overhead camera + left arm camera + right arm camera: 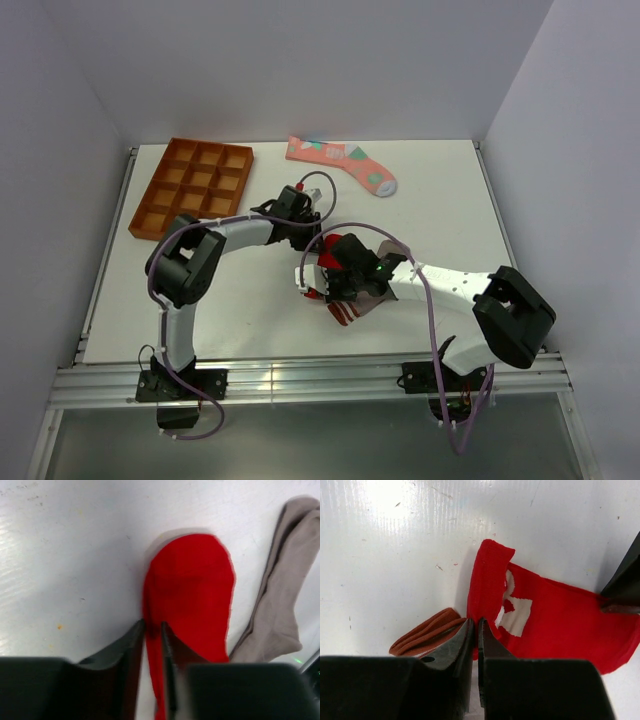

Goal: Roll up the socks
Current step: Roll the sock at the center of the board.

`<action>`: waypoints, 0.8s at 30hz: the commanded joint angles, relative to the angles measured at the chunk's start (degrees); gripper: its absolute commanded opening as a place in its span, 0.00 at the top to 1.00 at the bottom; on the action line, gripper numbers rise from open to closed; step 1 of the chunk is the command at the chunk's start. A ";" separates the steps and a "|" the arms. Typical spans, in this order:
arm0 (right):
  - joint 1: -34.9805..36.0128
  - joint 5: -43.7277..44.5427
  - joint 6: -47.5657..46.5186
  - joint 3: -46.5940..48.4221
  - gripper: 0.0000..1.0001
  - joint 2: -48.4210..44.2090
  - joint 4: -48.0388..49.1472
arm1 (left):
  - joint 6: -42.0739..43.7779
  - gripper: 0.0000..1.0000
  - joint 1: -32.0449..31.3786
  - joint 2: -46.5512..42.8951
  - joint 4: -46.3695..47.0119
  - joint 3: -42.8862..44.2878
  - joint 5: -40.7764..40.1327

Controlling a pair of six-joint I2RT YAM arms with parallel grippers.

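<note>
**Red knit sock w/ blocky white mark (560,625) clamped, mid white matte bench (240,300)**

Red sock lies folded over at the cuff end, toe rounded, fabric smooth. Left gripper (151,625) pinches its side edge nr the toe, red fabric btw the dark fingers. Right gripper (475,622) fully closed, tips at the cuff edge. Soft grey-brown sock (277,605) lies just beside it, its ribbed maroon cuff (427,636) folded, white stripe showing. Salmon-pink sock w/ teal and white patches (340,160) lies flat at the far edge, well apart.
</note>
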 commanded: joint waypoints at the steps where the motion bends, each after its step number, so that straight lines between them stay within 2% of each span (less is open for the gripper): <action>1: 0.00 0.59 -0.80 1.36 0.97 -0.59 0.77 | 0.31 0.77 -0.24 3.17 -1.73 -0.41 2.40; 7: 0.09 1.11 -0.53 2.07 0.97 0.11 1.03 | -2.15 1.00 0.72 2.73 -0.24 -2.17 -0.49; 18: -0.26 1.91 -1.06 6.80 0.98 4.06 0.33 | -6.11 1.00 9.16 -9.04 2.84 -11.75 -7.44; 24: -2.19 -3.62 -0.10 18.57 0.98 12.85 -11.26 | -7.07 1.00 10.65 -11.24 2.57 -14.03 -9.81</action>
